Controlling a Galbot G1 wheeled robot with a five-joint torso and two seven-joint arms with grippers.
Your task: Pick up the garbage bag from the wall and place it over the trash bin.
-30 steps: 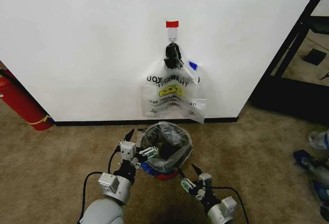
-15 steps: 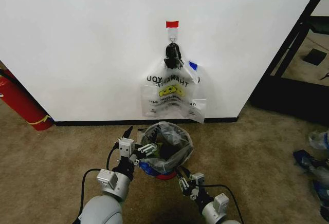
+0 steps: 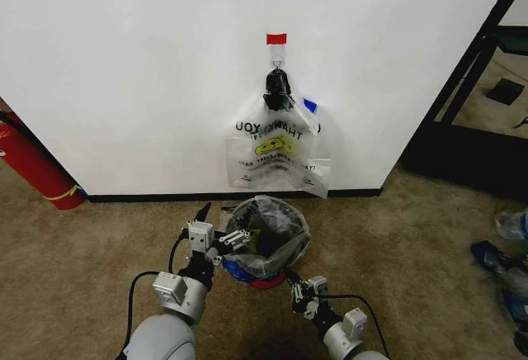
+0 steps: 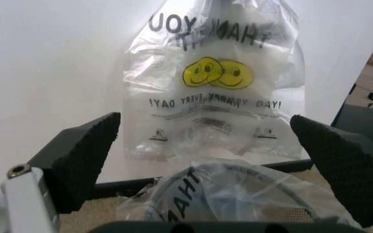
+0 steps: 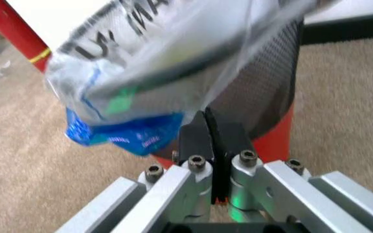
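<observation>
- Right wrist view shows the right hand [image 5: 211, 127] with its fingers pressed shut at the bag's edge, at the side of the trash bin [image 5: 264, 92].
- Left hand [image 3: 216, 229] hovers open at the bin's rim, likely to spread the garbage bag [image 3: 276, 228] draped there.
- Head view adds a matching bag [image 3: 276, 149] hanging on the wall [image 3: 124, 63].

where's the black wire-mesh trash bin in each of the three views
Head view: the small round black wire-mesh trash bin, lined with a clear plastic bag, stands low centre, between both grippers.
Left wrist view: its bag-covered rim sits between the open pads.
Right wrist view: mesh wall just beyond the shut fingers.
Shared landmark: the bag's black lettering.
</observation>
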